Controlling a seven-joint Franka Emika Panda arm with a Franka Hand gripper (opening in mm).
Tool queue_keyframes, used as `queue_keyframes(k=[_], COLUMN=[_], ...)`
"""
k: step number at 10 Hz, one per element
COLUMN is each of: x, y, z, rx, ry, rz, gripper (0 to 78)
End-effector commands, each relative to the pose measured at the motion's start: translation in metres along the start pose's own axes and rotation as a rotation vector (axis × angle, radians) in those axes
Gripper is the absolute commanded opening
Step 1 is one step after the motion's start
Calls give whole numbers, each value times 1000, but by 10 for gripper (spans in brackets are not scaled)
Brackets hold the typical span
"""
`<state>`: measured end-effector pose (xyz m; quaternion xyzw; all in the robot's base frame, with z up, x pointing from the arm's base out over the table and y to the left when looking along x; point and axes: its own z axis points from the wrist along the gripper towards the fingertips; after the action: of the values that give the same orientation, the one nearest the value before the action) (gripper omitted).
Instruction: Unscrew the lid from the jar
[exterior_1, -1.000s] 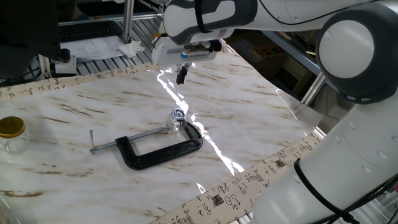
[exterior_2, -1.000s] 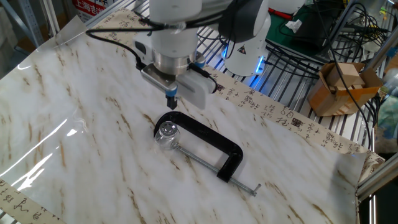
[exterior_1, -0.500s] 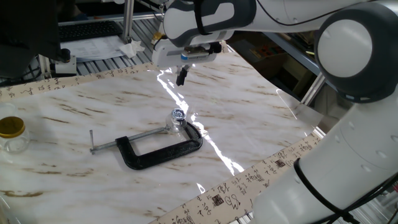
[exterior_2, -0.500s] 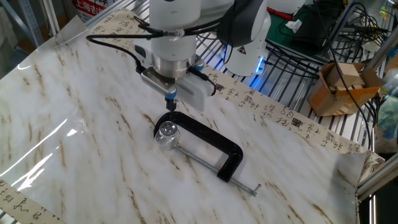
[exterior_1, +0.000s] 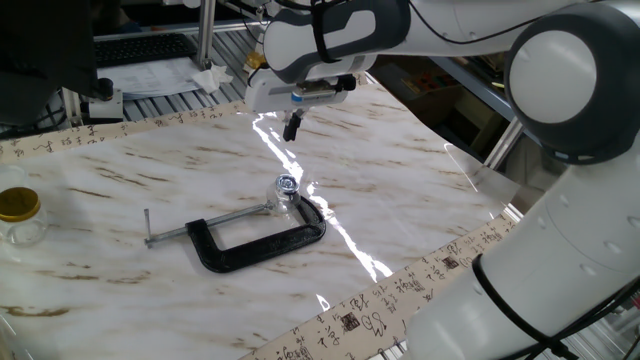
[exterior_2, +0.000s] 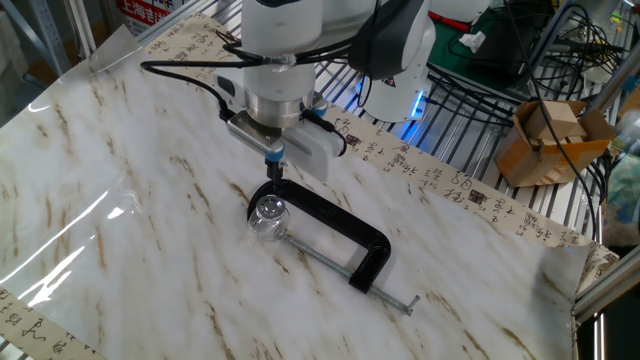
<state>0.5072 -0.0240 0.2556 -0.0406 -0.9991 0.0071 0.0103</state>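
The jar (exterior_1: 287, 194) is a tiny clear one standing on the marble table, held in the jaw of a black C-clamp (exterior_1: 262, 240). The lid (exterior_1: 288, 184) is a small shiny silver cap sitting on top of the jar. Both also show in the other fixed view, the jar (exterior_2: 267, 222) and the lid (exterior_2: 269, 208). My gripper (exterior_1: 291, 127) hangs above and behind the jar, well clear of the lid, pointing down. Its fingers are pressed together with nothing between them. In the other fixed view the gripper (exterior_2: 273, 163) is just above the clamp's frame.
The C-clamp (exterior_2: 335, 232) lies flat with its screw rod pointing toward the table edge. A bigger clear jar with a yellow-gold lid (exterior_1: 19, 213) stands at the far left. A cardboard box (exterior_2: 548, 140) and wire racks are beyond the table.
The gripper and wrist have come down slightly above the jar. The jar, lid and clamp have not moved.
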Motion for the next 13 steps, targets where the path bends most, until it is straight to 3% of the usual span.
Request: queue_keyframes(k=[1,3,5,6,9,13], x=[-1,-1,-1,-1,-1,-1], y=[0,0,0,0,0,0], z=[-1,-1,-1,-1,-1,-1], rx=[-3,-5,-27,-11,-16,-4], ry=[-8,-20,-33,-40,-38,10], rz=[-11,-3,4,13,82,158], gripper=[0,0,0,0,0,0])
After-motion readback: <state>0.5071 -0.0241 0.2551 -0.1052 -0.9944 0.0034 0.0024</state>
